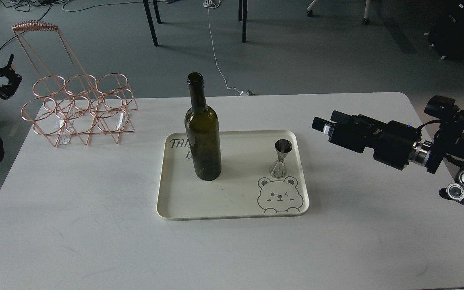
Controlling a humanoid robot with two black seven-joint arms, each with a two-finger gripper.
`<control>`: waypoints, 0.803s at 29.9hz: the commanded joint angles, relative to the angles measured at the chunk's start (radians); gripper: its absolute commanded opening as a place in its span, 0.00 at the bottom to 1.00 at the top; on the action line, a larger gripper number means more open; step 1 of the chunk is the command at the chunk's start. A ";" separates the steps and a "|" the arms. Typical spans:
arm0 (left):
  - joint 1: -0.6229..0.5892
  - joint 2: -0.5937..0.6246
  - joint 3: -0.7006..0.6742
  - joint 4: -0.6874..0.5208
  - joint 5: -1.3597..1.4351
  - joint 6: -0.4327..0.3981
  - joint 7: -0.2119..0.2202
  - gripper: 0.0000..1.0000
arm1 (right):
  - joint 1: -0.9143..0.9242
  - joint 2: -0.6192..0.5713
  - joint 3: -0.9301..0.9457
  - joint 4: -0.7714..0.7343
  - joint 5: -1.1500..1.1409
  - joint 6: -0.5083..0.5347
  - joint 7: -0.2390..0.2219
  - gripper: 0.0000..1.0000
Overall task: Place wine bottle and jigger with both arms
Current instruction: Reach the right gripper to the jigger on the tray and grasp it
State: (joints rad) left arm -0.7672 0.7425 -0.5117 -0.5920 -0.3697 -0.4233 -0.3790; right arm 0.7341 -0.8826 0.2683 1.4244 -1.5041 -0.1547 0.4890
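The wine bottle (202, 137), dark olive-green and unlabelled, stands upright at the back left of a cream tray (232, 215) in the middle of the white table. The jigger (281, 158), small and shiny steel, stands upright at the tray's right side, above a printed bear. My right gripper (323, 123) reaches in from the right above the table, level with the jigger and a short way to its right, touching nothing. Its fingers look parted and empty. My left gripper (9, 79) is off the table's far left edge, small and dark.
A copper wire bottle rack (79, 108) stands on the table's back left corner. Chair and table legs and a white cable are on the floor behind the table. The white table (95, 225) spreads around the tray.
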 commanded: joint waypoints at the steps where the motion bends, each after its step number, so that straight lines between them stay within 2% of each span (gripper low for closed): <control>1: 0.002 0.000 0.001 0.000 -0.002 0.000 0.000 0.99 | -0.059 0.007 -0.029 -0.038 -0.088 -0.066 0.000 0.98; 4: 0.003 0.000 0.001 0.000 0.000 0.001 0.000 0.99 | -0.097 0.023 -0.029 -0.081 -0.093 -0.072 0.000 0.98; 8: 0.003 -0.002 0.001 0.000 0.000 0.001 0.000 0.99 | -0.102 0.117 -0.032 -0.185 -0.097 -0.094 0.000 0.97; 15: 0.005 -0.003 0.001 0.001 0.000 0.001 0.000 0.99 | -0.099 0.276 -0.037 -0.350 -0.186 -0.141 0.000 0.88; 24: 0.009 -0.012 0.001 0.001 -0.002 0.000 -0.003 0.99 | -0.056 0.399 -0.037 -0.456 -0.186 -0.164 0.000 0.84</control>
State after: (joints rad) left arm -0.7581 0.7312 -0.5100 -0.5905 -0.3706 -0.4223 -0.3814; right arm 0.6596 -0.5120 0.2315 0.9875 -1.6903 -0.3174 0.4886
